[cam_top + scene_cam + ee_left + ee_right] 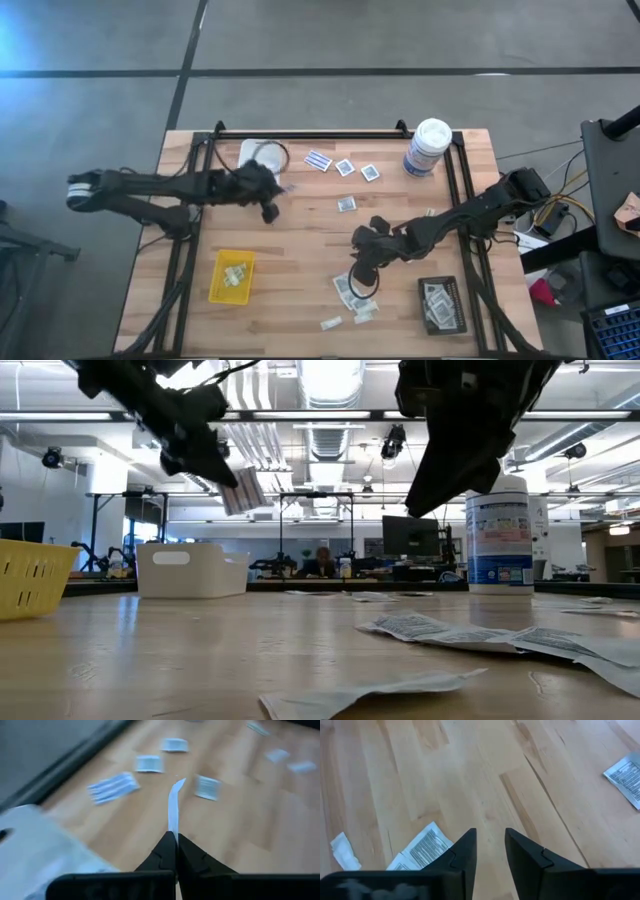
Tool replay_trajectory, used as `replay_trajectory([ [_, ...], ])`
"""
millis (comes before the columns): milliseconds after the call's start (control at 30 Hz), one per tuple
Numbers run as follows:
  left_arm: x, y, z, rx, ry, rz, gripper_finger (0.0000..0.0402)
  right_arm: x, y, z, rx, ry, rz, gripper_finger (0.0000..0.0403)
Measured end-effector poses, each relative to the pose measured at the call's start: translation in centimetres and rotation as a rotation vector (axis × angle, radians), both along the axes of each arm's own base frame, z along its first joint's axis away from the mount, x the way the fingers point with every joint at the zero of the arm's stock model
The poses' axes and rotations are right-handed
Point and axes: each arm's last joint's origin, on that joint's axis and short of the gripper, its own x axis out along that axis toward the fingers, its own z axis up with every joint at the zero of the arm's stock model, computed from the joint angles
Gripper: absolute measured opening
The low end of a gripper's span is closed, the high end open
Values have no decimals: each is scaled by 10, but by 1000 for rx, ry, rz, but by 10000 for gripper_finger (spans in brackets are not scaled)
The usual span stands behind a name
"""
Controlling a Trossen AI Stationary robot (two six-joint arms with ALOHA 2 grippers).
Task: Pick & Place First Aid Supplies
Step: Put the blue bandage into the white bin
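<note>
My left gripper [272,200] hangs above the table beside the white tray [258,155], shut on a blue-and-white striped packet [243,490] that shows edge-on in the left wrist view [173,810]. My right gripper [358,280] is open and hovers over a cluster of white packets [350,292] lying flat near the table's near edge; its fingers [490,845] touch nothing. More packets [345,168] lie flat near the far edge. A few packets rest in the yellow tray [232,290] and the black tray [441,322]. My left gripper pinches the striped packet by one end [173,834] between its two shut fingers [162,852]. The packet is lifted clear of the table and sticks out beyond the fingertips, its free end [178,783] slightly curled.
A tall white canister [428,148] with a blue label stands at the far right corner. Black rails [310,133] run along the far edge and both sides. Bare wood lies in the middle of the table [300,240]. A person sits far off in the room [322,563].
</note>
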Motion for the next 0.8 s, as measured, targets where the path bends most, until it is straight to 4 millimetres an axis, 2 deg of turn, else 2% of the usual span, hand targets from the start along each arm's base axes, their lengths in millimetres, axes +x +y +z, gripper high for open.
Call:
replay_trajectory([
  [233, -26, 39, -3, -7, -40, 250, 0, 0, 0, 0, -3, -6, -6, 95],
  [367, -36, 59, -12, -45, -33, 374, 0, 0, -1, 0, -15, -11, -16, 98],
  [567, -41, 78, -31, -169, -4, 409, 0, 0, -1, 0, -15, -11, -16, 92],
  [800, -38, 85, -43, -227, 36, 410, 0, 1, 0, 0, -15, -12, -16, 79],
])
